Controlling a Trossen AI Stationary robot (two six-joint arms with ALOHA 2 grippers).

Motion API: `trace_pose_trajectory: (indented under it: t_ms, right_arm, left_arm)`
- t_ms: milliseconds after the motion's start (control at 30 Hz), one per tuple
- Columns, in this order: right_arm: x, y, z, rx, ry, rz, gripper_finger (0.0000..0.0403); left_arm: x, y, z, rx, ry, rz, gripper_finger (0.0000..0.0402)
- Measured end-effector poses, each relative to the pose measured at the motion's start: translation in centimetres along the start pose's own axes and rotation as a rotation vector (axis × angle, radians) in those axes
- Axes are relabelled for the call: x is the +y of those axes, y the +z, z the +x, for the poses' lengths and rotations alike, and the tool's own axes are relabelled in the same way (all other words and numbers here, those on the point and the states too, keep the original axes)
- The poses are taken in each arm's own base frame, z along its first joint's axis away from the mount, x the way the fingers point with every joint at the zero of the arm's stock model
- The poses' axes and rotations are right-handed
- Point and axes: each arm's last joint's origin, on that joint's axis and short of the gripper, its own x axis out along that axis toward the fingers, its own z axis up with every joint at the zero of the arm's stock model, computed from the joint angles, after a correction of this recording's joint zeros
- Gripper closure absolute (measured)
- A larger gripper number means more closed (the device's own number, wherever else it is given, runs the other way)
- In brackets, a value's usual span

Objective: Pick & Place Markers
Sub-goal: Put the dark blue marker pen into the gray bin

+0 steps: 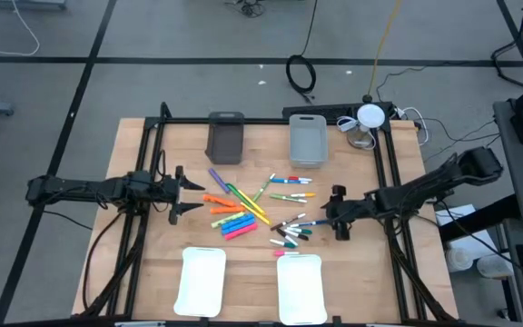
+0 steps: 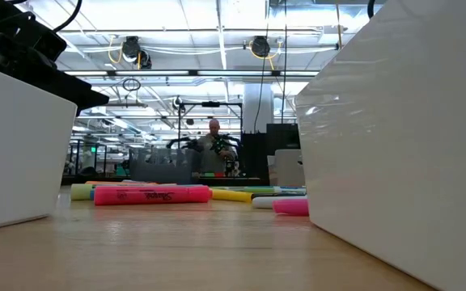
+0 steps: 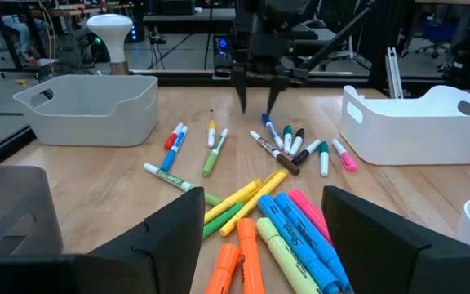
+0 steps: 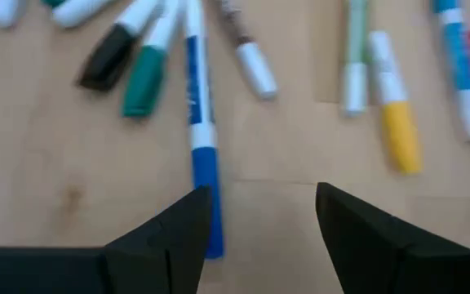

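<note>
I see bare wood between my left gripper (image 1: 182, 193) and the markers (image 1: 243, 211) heaped mid-frame. My right gripper (image 1: 337, 213), jaws spread, hangs just right of the thin pens. Two bins (image 1: 307, 139) block the top edge, two white trays (image 1: 300, 289) the bottom edge.

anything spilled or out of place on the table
Nothing damaged. The markers lie loose in a jumble mid-table, pointing every way, none in the white trays or grey bins. Both grippers, left and right, are open and empty beside the pile.
</note>
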Motion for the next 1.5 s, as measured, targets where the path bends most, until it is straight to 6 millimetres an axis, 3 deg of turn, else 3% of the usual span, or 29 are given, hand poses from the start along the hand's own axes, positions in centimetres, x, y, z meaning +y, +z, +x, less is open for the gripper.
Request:
trace_pose_trajectory:
  t_ms: [600,867,1200,1500]
  right_arm:
    - [0.5,-0.2,0.8,0.027,0.029,-0.087,0.0213]
    - [0.7,-0.4,0.8,0.048,0.121,-0.05,0.0276]
    - [0.5,-1.1,0.9,0.071,0.067,-0.044,0.0382]
    - [0.7,-0.3,0.9,-0.031,0.049,-0.039,0.0382]
  left_arm:
    - [0.0,0.0,0.0,0.0,0.0,0.0,0.0151]
    - [0.0,0.0,0.0,0.0,0.0,0.0,0.0151]
    - [0.0,0.0,0.0,0.0,0.0,0.0,0.0151]
    - [0.0,0.0,0.0,0.0,0.0,0.0,0.0151]
